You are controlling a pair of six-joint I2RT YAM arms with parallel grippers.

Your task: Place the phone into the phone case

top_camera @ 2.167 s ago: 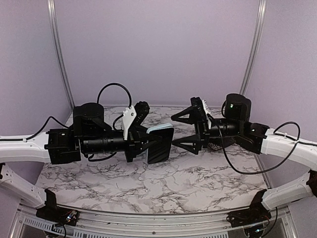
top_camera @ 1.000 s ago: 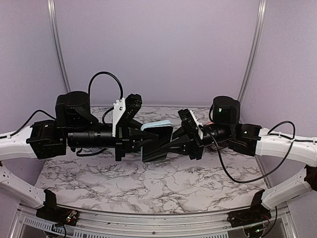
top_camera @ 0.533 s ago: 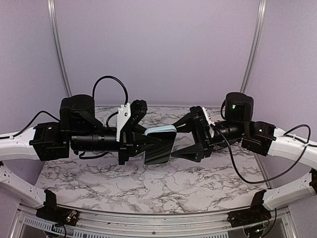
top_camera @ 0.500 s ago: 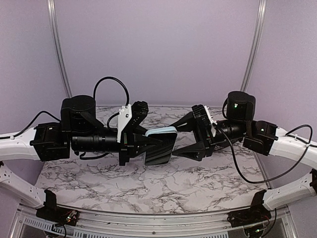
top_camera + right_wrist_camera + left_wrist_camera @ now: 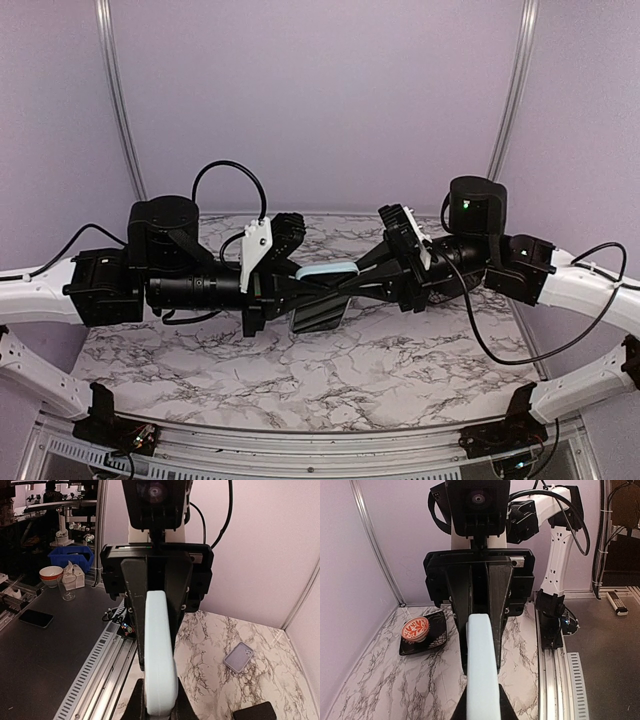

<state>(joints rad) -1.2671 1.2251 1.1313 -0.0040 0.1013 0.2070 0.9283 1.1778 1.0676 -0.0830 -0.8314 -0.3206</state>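
Note:
The phone case [image 5: 328, 271] is light blue and hangs in the air above the middle of the table. The dark phone [image 5: 318, 315] shows as its lower face, framed by the blue rim. My left gripper [image 5: 308, 293] is shut on the case from the left, and my right gripper [image 5: 350, 288] is shut on it from the right. In the left wrist view the case's edge [image 5: 481, 670] runs up between my dark fingers [image 5: 506, 711] toward the right gripper. In the right wrist view the case's rounded edge [image 5: 160, 655] is pinched the same way.
A black square dish [image 5: 436, 638] holding a red-and-white patterned bowl [image 5: 415, 629] sits on the marble table [image 5: 400, 370] at one far corner. A grey phone case [image 5: 238, 657] lies flat near the other wall, with a black block [image 5: 255, 711] close by.
Half a second ago the right gripper's jaws stood wide open around the case's end; now they are shut on it. The case has tipped flatter and risen slightly.

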